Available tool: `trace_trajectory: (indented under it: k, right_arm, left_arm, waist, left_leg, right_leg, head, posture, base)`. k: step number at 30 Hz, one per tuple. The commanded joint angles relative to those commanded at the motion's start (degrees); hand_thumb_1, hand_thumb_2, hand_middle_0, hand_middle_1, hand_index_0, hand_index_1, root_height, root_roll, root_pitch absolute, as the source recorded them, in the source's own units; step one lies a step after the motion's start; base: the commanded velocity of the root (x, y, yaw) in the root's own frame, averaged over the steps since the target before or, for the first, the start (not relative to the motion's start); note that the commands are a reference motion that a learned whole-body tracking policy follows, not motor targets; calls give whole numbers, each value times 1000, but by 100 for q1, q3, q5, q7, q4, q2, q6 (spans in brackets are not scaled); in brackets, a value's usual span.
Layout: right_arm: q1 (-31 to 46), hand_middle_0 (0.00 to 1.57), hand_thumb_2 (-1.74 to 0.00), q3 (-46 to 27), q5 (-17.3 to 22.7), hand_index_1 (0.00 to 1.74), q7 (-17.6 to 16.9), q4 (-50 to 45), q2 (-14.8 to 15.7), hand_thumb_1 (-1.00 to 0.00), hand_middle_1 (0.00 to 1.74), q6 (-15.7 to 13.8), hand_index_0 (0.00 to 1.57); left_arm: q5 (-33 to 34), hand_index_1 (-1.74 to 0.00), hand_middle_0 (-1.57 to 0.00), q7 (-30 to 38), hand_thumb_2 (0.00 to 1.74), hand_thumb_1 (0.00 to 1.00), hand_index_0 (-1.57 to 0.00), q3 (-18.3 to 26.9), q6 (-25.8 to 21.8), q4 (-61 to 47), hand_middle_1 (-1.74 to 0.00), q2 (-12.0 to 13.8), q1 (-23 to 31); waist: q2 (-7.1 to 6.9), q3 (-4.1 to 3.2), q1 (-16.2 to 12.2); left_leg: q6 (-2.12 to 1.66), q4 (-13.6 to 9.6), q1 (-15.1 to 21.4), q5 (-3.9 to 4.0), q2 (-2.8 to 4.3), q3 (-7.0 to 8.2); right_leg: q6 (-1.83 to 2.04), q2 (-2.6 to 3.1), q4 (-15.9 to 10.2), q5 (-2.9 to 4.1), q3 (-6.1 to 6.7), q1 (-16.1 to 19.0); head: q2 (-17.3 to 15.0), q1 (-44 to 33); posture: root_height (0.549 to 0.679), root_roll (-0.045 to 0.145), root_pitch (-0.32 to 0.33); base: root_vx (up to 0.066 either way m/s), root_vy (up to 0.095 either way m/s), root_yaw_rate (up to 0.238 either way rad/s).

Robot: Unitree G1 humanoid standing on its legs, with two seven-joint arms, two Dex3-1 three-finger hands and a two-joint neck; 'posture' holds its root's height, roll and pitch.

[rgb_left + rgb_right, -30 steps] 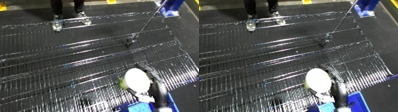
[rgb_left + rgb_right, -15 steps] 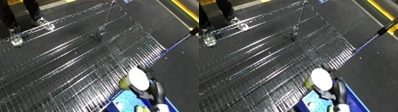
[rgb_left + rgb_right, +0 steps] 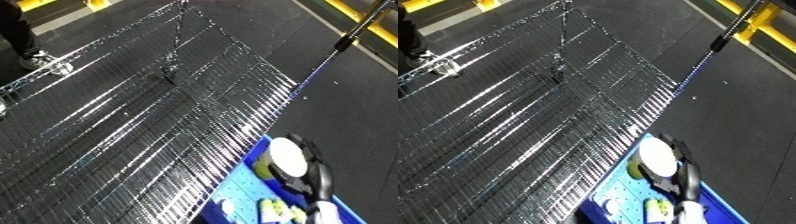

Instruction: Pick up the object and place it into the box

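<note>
My right hand (image 3: pixel 308 174) is a black hand coming up from the lower right edge. Its fingers curl round a round white object (image 3: pixel 286 153) with a yellow-green underside (image 3: pixel 636 169). Hand and object hang over the far end of the blue bin (image 3: pixel 238 194), just past the edge of the wire mesh surface (image 3: pixel 133 130). Inside the bin, below the hand, lie a white thing (image 3: pixel 604 206) and a green-and-white thing (image 3: pixel 274 207). My left hand shows in neither view.
The wire mesh surface fills the left and middle of both views. Its blue-trimmed edge (image 3: pixel 306 80) runs diagonally towards the bin. A black-handled pole (image 3: pixel 351 36) stands at the upper right. Dark floor with yellow markings (image 3: pixel 767 20) lies to the right.
The camera has swung, tilting the whole picture. More of the blue bin has come into view at the bottom, and my right hand with the white object has gone from over the mesh to over the bin.
</note>
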Motion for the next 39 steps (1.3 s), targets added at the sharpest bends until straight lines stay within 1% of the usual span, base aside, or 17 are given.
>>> trace_trajectory:
  k: [3, 7, 13, 18, 23, 26, 30, 33, 36, 39]
  right_arm:
    - [-29, 785, -870, -82, 82, 870, 45, 166, -106, -500, 870, 18, 785]
    - [-36, 471, -522, -62, 95, 522, 142, 154, -124, -300, 522, 11, 471]
    - [34, 0, 0, -34, 101, 0, 236, 135, -68, 0, 0, -25, 0]
    - [49, 0, 0, -13, 44, 0, 281, 170, -61, 0, 0, 46, 0]
    - [34, 0, 0, 49, -24, 0, 260, 235, -50, 0, 0, 213, 0]
    - [4, 0, 0, 80, -137, 0, 288, 215, -68, 0, 0, 229, 0]
    - [-8, 0, 0, 181, -442, 0, 380, -33, -53, 0, 0, 218, 0]
    - [8, 0, 0, 326, -779, 0, 544, -337, -11, 0, 0, 262, 0]
    - [2, 0, 0, 544, -1163, 0, 657, -698, 48, 0, 0, 327, 0]
    - [-67, 0, 0, 755, -1442, 0, 757, -1008, 91, 0, 0, 391, 0]
  left_arm:
    - [-46, -1740, -1570, 24, 1740, 1000, -1570, -36, 40, -18, -1740, 43, -28]
    - [-95, -1740, -1570, 38, 1740, 1000, -1570, -50, 63, -43, -1740, 57, -33]
    - [-104, -1740, -1570, 6, 1740, 1000, -1570, -40, 34, -32, -1740, 3, 11]
    - [-125, -1740, -1570, -12, 1740, 1000, -1570, -54, 15, 14, -1740, -20, 21]
    - [-126, -1740, -1570, -6, 1740, 1000, -1570, -76, 4, 50, -1740, -32, 18]
    - [-133, -1740, -1570, 29, 1740, 1000, -1570, -88, 25, 46, -1740, -21, 3]
    - [-135, -1740, -1570, 56, 1740, 1000, -1570, -79, 60, -8, -1740, -29, 29]
    - [-120, -1740, -1570, 8, 1740, 1000, -1570, -52, 78, -35, -1740, -57, 78]
    - [-86, -1740, -1570, -38, 1740, 1000, -1570, -35, 125, -79, -1740, -82, 104]
    - [-67, -1740, -1570, -8, 1740, 1000, -1570, -62, 157, -118, -1740, -97, 88]
  waist:
    - [26, -10, 5]
    - [72, -21, -15]
    - [119, -69, -37]
    - [131, -101, -20]
    - [111, -132, 28]
    - [91, -141, 65]
    - [72, -144, 124]
    - [43, -151, 174]
    - [-11, -158, 242]
    - [-81, -155, 326]
  left_leg:
    - [-13, -13, -4, 11, 4, -19]
    - [-18, -58, 4, 32, -4, -29]
    - [-26, -134, 45, 68, -13, -36]
    - [-42, -182, 75, 97, -2, -51]
    - [-40, -215, 87, 118, 0, -79]
    - [-40, -236, 85, 137, 2, -106]
    - [-41, -268, 86, 170, -2, -152]
    - [-37, -261, 81, 186, -16, -199]
    - [-26, -241, 63, 198, -38, -262]
    - [-10, -235, 36, 208, -48, -324]
  right_leg:
    - [3, -4, -5, 15, -8, -13]
    - [1, 5, -35, 31, 9, -37]
    - [-3, 6, -102, 46, 33, -6]
    - [-2, -3, -131, 51, 21, 27]
    - [-6, -4, -145, 56, 2, 57]
    - [-5, -7, -133, 52, -13, 64]
    - [-14, -14, -106, 30, -39, 83]
    - [-35, -24, -62, -8, -64, 101]
    - [-58, -33, -25, -37, -89, 115]
    - [-65, -37, -3, -46, -109, 114]
  head:
    - [-39, 136]
    - [-133, 213]
    - [-275, 213]
    - [-383, 150]
    - [-526, 59]
    - [-576, -44]
    - [-673, -305]
    - [-796, -614]
    - [-879, -956]
    - [-926, -1251]
  posture:
    - [678, 71, 17]
    - [678, 72, 21]
    - [679, 75, 22]
    - [679, 75, 21]
    - [679, 73, 20]
    - [679, 71, 19]
    - [679, 70, 17]
    - [678, 71, 13]
    - [678, 72, 9]
    - [678, 71, 6]
  base:
    - [-12, -17, 27]
    - [-8, 9, -25]
    - [12, 16, -26]
    - [8, 7, 16]
    - [10, 1, 47]
    - [7, -3, 74]
    - [10, 5, 91]
    - [14, 7, 136]
    - [14, -8, 174]
    - [15, -25, 129]
